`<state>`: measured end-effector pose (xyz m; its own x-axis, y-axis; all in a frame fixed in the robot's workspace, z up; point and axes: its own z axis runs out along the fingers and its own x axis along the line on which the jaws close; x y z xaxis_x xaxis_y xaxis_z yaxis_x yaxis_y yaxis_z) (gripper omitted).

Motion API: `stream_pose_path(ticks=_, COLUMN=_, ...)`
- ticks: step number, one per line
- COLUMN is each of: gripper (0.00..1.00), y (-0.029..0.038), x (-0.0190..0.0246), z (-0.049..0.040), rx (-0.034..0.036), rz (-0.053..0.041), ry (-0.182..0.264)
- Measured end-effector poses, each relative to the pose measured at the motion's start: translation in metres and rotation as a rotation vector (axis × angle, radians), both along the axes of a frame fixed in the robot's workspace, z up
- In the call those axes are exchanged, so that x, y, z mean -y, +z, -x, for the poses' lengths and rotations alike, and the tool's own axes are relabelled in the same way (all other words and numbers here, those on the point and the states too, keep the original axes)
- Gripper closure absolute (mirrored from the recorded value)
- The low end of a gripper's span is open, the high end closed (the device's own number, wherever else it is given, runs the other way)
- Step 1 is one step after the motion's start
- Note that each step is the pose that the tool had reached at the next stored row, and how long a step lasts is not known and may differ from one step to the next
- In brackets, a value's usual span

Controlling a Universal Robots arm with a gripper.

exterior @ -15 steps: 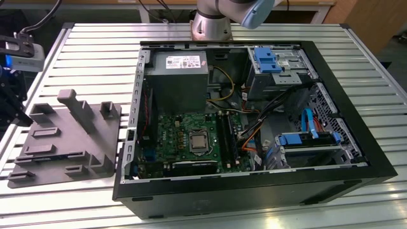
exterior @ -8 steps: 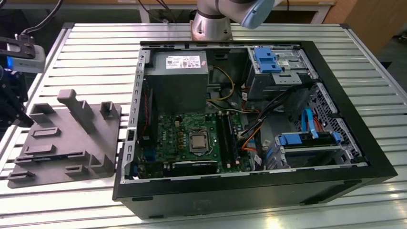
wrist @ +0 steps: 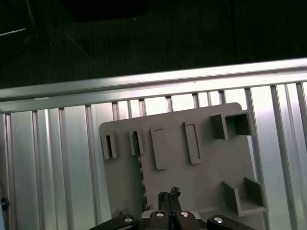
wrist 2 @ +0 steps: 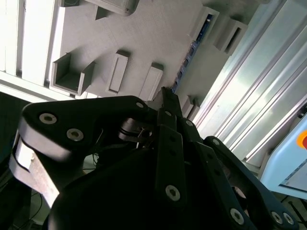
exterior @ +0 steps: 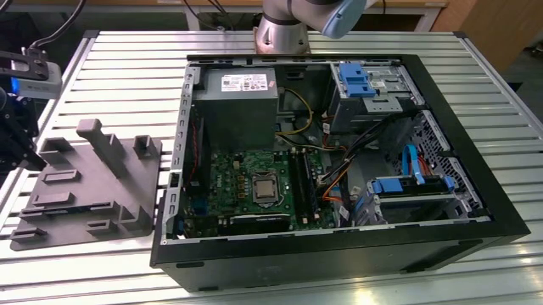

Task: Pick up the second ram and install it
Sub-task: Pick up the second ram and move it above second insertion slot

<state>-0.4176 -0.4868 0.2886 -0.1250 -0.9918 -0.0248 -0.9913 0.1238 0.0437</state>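
Observation:
The second ram (wrist: 140, 167) is a thin blue stick standing on edge in a slot of the grey holder plate (wrist: 206, 158). In the second wrist view the ram (wrist 2: 183, 67) runs along the plate just beyond the fingertips. My gripper (wrist: 168, 195) hangs above the plate, its black fingers pressed together and holding nothing, a short way to one side of the stick. In the second wrist view the gripper (wrist 2: 166, 94) tapers to a closed tip. The long black memory slots (exterior: 302, 181) lie inside the open computer case, beside the silver processor (exterior: 264, 188).
The grey holder plate (exterior: 85, 190) lies on the slatted metal table (exterior: 127, 82) at the exterior view's left. The open black case (exterior: 339, 248) stands beside it, with blue drive brackets (exterior: 357, 79) and loose cables inside. The arm's base (exterior: 280, 32) rises behind the case.

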Motion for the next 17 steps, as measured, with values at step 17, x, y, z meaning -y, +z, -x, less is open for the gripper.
stream_pose_path(ticks=17, gripper=0.89, y=-0.0068, x=0.0000, z=0.0000, rx=0.0000, rz=0.0000, ry=0.000)
